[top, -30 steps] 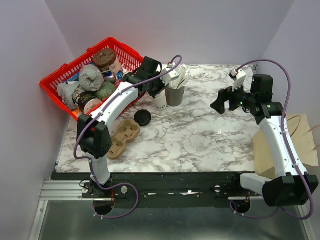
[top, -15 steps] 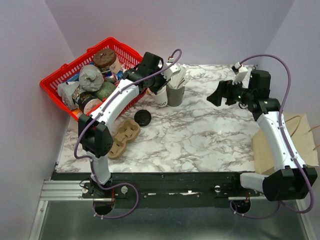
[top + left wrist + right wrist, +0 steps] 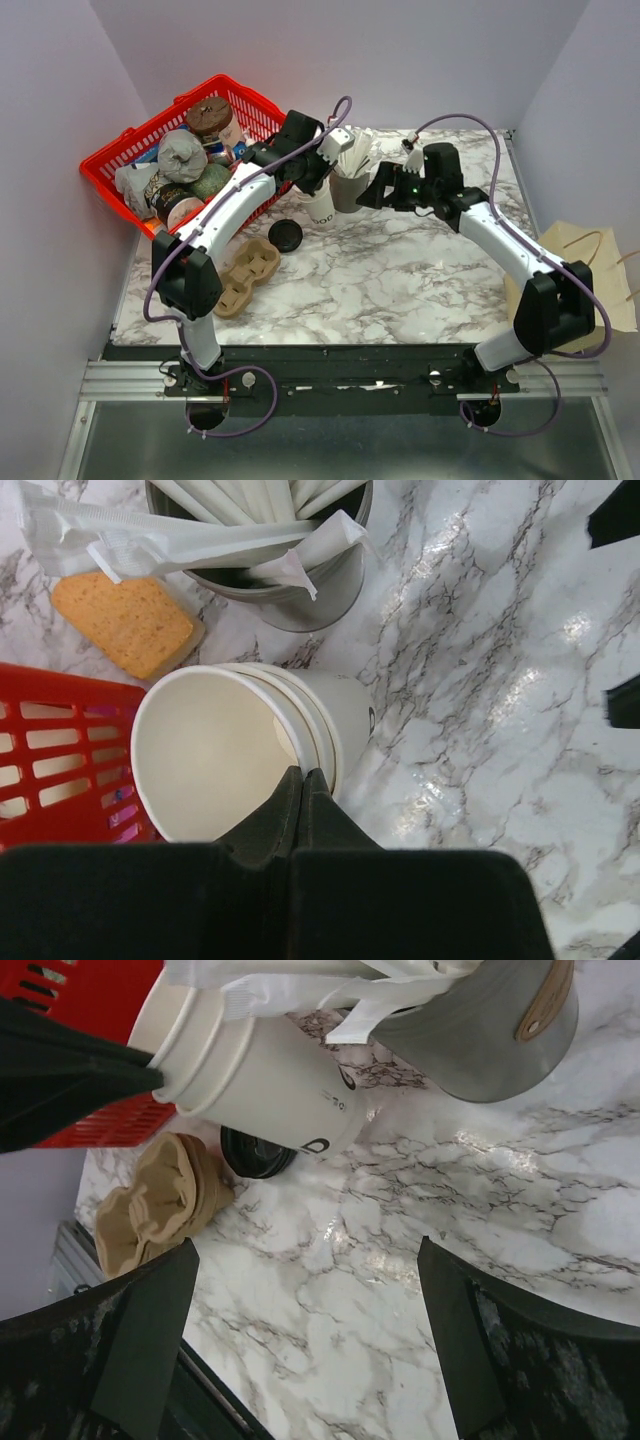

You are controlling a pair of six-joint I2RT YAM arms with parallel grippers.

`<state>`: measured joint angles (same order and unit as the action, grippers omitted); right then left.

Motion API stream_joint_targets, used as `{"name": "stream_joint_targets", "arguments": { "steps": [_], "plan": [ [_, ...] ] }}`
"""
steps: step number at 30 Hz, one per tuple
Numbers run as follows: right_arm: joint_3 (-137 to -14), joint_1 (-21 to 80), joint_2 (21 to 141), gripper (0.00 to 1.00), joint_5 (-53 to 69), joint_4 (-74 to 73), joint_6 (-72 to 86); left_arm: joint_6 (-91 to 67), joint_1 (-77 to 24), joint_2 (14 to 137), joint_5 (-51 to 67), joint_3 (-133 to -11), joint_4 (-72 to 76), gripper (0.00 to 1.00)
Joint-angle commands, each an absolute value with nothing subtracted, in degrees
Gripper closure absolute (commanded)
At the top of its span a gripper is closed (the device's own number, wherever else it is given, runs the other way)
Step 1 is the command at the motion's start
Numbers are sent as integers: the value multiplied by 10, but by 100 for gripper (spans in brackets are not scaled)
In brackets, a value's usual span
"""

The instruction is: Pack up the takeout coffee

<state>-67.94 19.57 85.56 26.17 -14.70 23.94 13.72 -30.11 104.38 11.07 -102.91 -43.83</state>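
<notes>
No single cream cup with a black lid on it shows in any view. A loose round black lid [image 3: 285, 235] lies on the marble; it also shows in the right wrist view [image 3: 255, 1155]. My left gripper [image 3: 318, 182] [image 3: 302, 775] is shut on the rim of the top cup of the stack of cream paper cups [image 3: 320, 207] [image 3: 215, 750], one finger inside and one outside. The stack leans in the right wrist view [image 3: 255, 1070]. My right gripper [image 3: 378, 186] [image 3: 305, 1250] is open and empty, just right of the stack and above the marble.
A grey cup of white sticks [image 3: 350, 190] [image 3: 290, 590] [image 3: 480, 1030] stands against the stack. A red basket [image 3: 110, 155] [image 3: 60, 740] of mixed goods is at the back left. A brown cup carrier [image 3: 245, 275] [image 3: 150, 1210], an orange sponge [image 3: 125, 625] and a paper bag [image 3: 600, 270] are also here.
My right arm has swung left across the table, from the right side to just beside the grey cup and the stack. My left gripper has stayed at the stack.
</notes>
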Motion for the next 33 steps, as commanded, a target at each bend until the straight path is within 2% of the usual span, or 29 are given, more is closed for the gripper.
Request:
{"name": "stream_joint_targets", "arguments": {
  "steps": [1, 11, 19, 33],
  "plan": [
    [-669, 209, 882, 0, 250, -55, 310, 60, -303, 1034, 139, -1039, -458, 100],
    [-605, 229, 909, 0, 297, 34, 387, 15, -304, 998, 178, -969, -448, 100],
    [-593, 241, 922, 0, 309, 69, 419, 2, -309, 996, 214, -972, -449, 100],
    [-606, 245, 954, 0, 293, 55, 436, -16, -323, 991, 241, -977, -452, 100]
  ]
}}
